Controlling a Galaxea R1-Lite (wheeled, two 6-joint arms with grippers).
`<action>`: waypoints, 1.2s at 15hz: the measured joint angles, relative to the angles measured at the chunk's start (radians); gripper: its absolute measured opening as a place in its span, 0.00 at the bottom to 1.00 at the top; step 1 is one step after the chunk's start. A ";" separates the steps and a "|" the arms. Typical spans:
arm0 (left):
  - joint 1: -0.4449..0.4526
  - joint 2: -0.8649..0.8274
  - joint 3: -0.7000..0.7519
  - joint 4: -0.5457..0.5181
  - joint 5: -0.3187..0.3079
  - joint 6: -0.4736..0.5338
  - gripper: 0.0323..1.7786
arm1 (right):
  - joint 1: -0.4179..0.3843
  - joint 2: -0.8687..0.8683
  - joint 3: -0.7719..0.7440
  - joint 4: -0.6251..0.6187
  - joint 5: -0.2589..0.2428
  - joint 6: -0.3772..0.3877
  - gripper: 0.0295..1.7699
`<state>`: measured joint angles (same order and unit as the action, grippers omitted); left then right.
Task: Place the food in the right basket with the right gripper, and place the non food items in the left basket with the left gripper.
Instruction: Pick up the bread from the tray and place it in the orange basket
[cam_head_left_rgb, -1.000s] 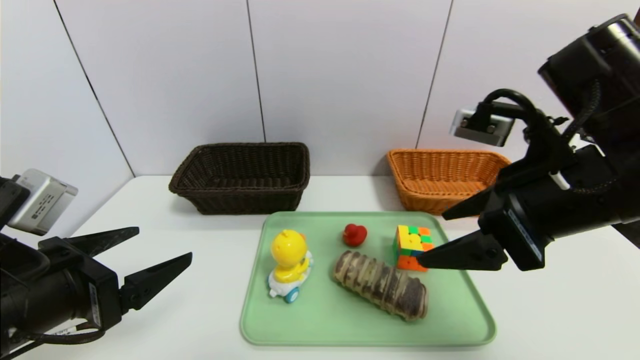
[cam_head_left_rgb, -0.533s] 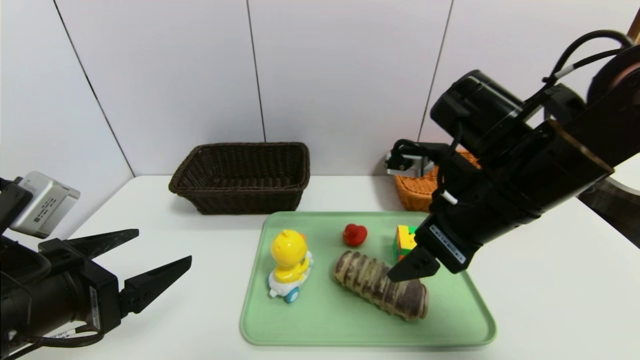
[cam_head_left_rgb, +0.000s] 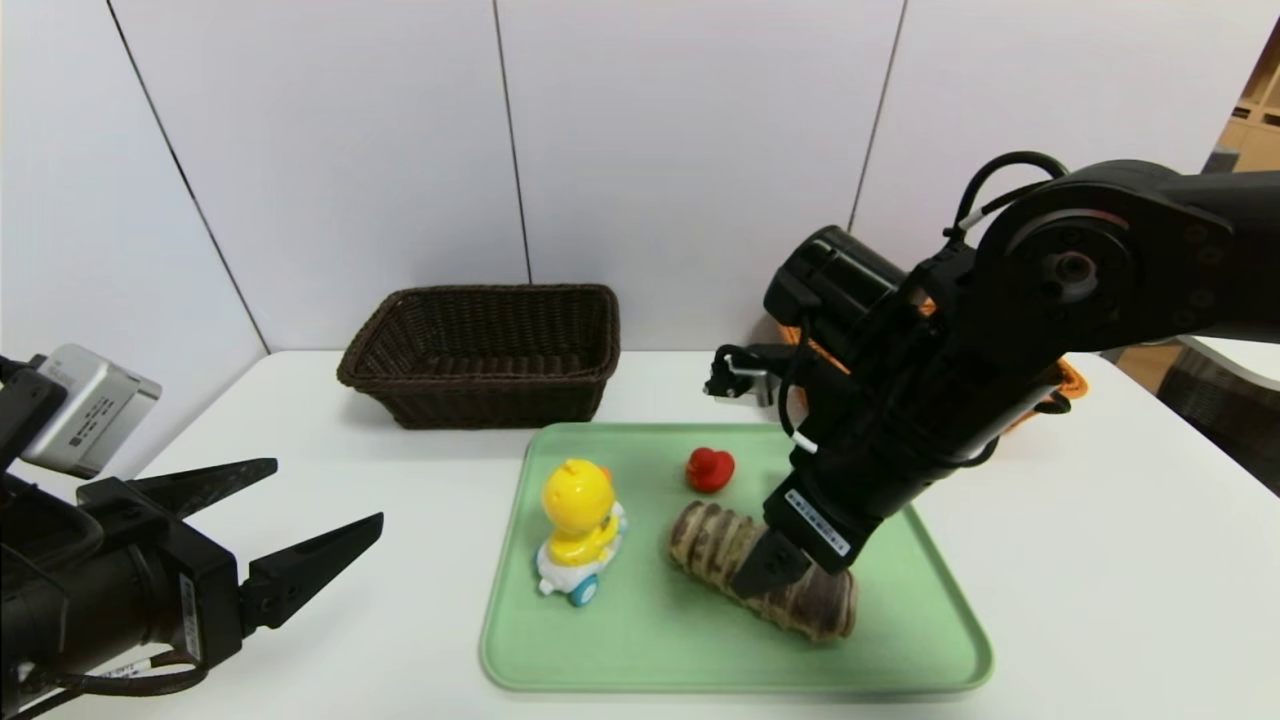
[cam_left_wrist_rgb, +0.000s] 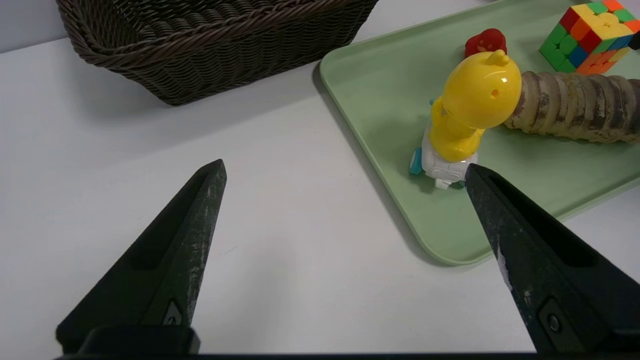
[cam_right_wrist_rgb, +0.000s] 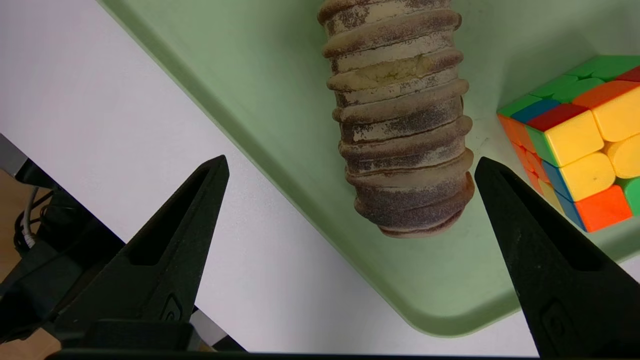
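Green and smooth, the tray (cam_head_left_rgb: 600, 650) served as the landmark in the head view, with the striped loaf (cam_head_left_rgb: 720, 545) lying on it and the right gripper (cam_head_left_rgb: 775, 575) above the loaf, partly covering it. On the tray too were the yellow duck toy (cam_head_left_rgb: 580, 530) and the red duck (cam_head_left_rgb: 709, 469); behind it stood the dark brown basket (cam_head_left_rgb: 480, 345) and the orange basket (cam_head_left_rgb: 1072, 382), mostly hidden by the arm. Left of the tray hung the left gripper (cam_head_left_rgb: 330, 490). The left wrist view showed that gripper's fingers wide apart, holding nothing, and the puzzle cube (cam_left_wrist_rgb: 595, 37) on the tray. In the right wrist view, the right gripper's fingers were spread wide and empty, the loaf's end between them in view, nearer one fingertip.
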<state>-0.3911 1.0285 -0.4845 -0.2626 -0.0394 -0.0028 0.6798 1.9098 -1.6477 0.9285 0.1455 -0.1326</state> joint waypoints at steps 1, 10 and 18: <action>0.000 0.000 0.001 0.000 0.000 0.000 0.95 | 0.001 0.006 0.001 0.001 0.001 0.000 0.96; 0.000 -0.013 0.002 -0.001 0.000 0.000 0.95 | -0.003 0.027 0.046 0.007 -0.004 -0.067 0.96; 0.000 -0.022 0.006 0.000 0.000 0.000 0.95 | -0.031 0.029 0.056 0.005 -0.008 -0.231 0.96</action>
<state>-0.3911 1.0064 -0.4789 -0.2630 -0.0398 -0.0023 0.6489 1.9391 -1.5917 0.9336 0.1374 -0.3636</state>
